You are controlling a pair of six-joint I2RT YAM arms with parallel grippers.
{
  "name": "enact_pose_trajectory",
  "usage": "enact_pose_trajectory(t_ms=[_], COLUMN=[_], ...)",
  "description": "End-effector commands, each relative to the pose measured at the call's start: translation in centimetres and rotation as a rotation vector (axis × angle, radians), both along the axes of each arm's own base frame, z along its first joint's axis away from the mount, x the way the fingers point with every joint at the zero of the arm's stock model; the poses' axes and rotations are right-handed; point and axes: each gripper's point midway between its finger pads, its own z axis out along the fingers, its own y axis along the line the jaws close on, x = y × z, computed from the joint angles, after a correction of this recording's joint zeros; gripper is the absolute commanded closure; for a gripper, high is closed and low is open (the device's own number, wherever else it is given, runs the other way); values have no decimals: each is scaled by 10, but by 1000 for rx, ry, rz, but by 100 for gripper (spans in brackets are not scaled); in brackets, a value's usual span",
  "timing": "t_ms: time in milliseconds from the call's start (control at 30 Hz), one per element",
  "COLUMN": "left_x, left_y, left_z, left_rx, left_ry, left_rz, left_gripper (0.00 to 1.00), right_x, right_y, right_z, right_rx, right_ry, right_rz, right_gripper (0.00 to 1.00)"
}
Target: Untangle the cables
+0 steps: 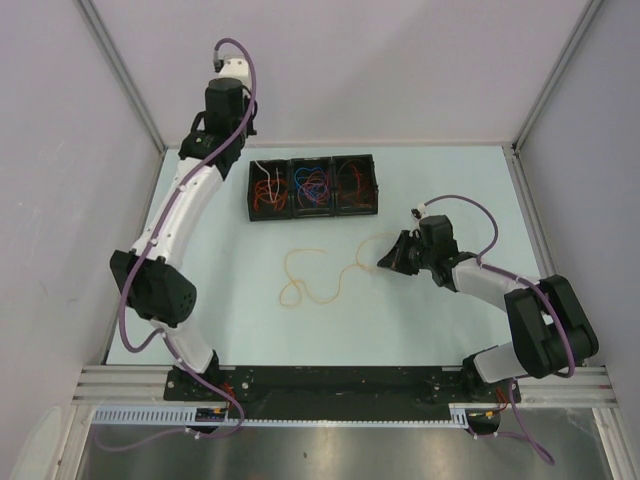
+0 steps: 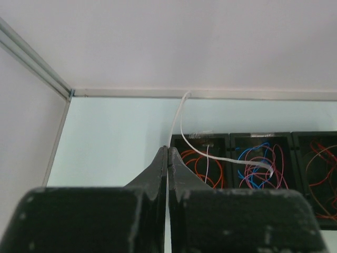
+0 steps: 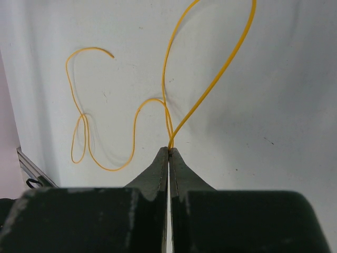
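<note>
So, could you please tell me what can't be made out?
Right wrist view: the upper loop of the yellow cable, cut off by the top edge.
Left wrist view: the right compartment of the tray, cut off by the edge.
Top view: how the tangled cables cross, too small.

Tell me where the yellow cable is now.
Top view: the yellow cable lies looped on the table, nearer than the black tray, its right part pinched by the right gripper, jaws shut.
</note>
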Motion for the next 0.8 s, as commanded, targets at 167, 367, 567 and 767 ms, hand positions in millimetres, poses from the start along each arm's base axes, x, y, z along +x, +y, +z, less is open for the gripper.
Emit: enact_pose_trajectory(t_ms=[167, 367, 567, 767], left_x=[24, 25, 14, 21], left_y=[10, 10, 12, 5], left_z=[-59, -91, -106, -130], left_rx=[-62, -93, -125, -139], left_ry=[73, 138, 173, 211], left_rz=[43, 55, 83, 61], left_gripper=[100, 100, 100, 100], right_x=[2, 3, 3, 3], right_y=[1, 1, 2, 1], right_z=[1, 0, 0, -1], right_rx=[15, 20, 25, 28], right_ry=[-20, -16, -15, -11], right_rz=[18, 19, 25, 23], right_gripper=[100, 100, 100, 100])
